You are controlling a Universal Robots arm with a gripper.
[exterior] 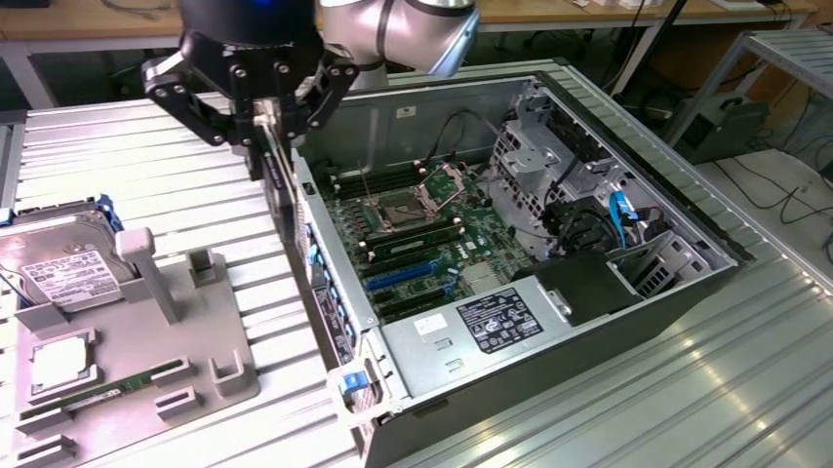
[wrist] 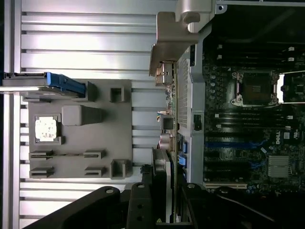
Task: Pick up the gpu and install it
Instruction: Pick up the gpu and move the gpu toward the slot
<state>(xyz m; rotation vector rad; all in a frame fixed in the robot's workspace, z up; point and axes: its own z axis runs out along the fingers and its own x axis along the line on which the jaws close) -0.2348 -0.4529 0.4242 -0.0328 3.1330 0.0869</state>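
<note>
The gripper (exterior: 267,125) (wrist: 167,202) is closed on the gpu (exterior: 276,180) (wrist: 173,112), its dark fingers pinching the thin card from both faces. The card hangs on edge below the fingers, clear of the worktop (exterior: 156,166). In the wrist view its silver bracket (wrist: 172,43) is at the end far from the gripper, and the card runs alongside the wall of the open computer case (exterior: 586,166) (wrist: 195,95), just outside it. In the exterior view the gpu sits over the case's rim on the exterior view's left; it is in no slot. Inside the case lies the motherboard (exterior: 436,239) (wrist: 248,129), with an open processor socket (exterior: 440,185) (wrist: 257,88) and blue expansion slots (exterior: 397,278) (wrist: 238,144). A labelled power supply (exterior: 501,322) sits at the near end of the case. On the worktop on the other side of the gpu stands a grey parts fixture (exterior: 156,341) (wrist: 78,143). It carries a hard drive (exterior: 59,268) (wrist: 45,81) set on edge, a processor chip (exterior: 59,361) (wrist: 46,130) and a green memory stick (exterior: 124,385).
</note>
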